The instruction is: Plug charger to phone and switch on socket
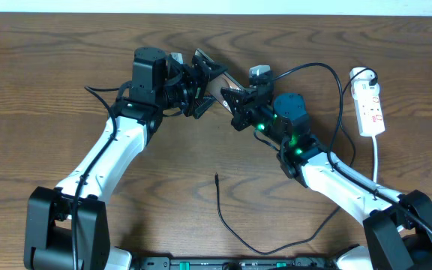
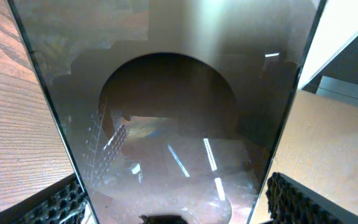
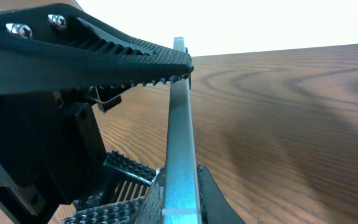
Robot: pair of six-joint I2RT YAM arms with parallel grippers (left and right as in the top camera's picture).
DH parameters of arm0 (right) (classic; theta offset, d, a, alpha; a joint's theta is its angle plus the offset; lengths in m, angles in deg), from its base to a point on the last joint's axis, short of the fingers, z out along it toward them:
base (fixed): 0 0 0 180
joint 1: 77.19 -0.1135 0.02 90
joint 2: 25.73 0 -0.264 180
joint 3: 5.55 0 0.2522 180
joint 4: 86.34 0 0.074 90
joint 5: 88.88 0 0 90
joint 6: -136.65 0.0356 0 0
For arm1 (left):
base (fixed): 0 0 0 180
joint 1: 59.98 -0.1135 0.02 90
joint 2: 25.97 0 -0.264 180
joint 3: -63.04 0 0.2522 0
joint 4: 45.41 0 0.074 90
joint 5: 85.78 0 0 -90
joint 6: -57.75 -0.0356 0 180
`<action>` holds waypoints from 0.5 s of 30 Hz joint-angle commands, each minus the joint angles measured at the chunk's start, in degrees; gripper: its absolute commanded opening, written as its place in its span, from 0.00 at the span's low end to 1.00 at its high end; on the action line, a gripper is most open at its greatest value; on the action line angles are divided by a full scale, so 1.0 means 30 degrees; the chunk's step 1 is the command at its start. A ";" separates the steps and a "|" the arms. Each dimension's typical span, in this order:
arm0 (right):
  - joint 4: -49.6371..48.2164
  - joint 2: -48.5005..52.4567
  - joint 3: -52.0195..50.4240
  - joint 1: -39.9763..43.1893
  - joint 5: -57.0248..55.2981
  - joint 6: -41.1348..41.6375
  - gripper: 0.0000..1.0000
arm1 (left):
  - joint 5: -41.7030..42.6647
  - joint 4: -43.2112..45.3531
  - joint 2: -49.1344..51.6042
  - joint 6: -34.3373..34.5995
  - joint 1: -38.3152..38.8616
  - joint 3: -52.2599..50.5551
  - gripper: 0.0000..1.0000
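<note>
The phone point(image 1: 217, 82) is held tilted above the table by my right gripper. My left gripper point(image 1: 203, 88) is open around its left end. In the left wrist view the glossy dark screen point(image 2: 179, 112) fills the space between my fingers point(image 2: 179, 208). My right gripper point(image 1: 236, 103) is shut on the other end. The right wrist view shows the phone edge-on point(image 3: 180, 112), clamped between my fingers point(image 3: 179, 202). The charger's plug tip point(image 1: 217, 178) lies free on the table in front, apart from both grippers, its thin cable curving toward the front edge. The socket point(image 1: 370, 106) lies at the far right.
The socket's white cord point(image 1: 377, 161) runs toward the front right. A thicker black wire point(image 1: 328, 71) loops between my right arm and the socket. The left gripper's toothed finger point(image 3: 104, 50) crosses the top of the right wrist view.
</note>
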 commanded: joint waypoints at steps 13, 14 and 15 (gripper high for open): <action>-0.0874 0.0022 0.0248 0.0911 0.0401 0.2113 0.01 | 0.2557 0.0590 -0.0459 -0.0459 -0.0342 0.0255 0.92; -0.0889 0.0022 0.0248 0.1064 0.0299 0.2499 0.01 | 0.2856 0.0590 -0.0459 -0.0459 -0.0415 0.0255 0.92; -0.0918 0.0022 0.0248 0.1180 0.0226 0.2841 0.01 | 0.3126 0.0590 -0.0459 -0.0517 -0.0481 0.0255 0.92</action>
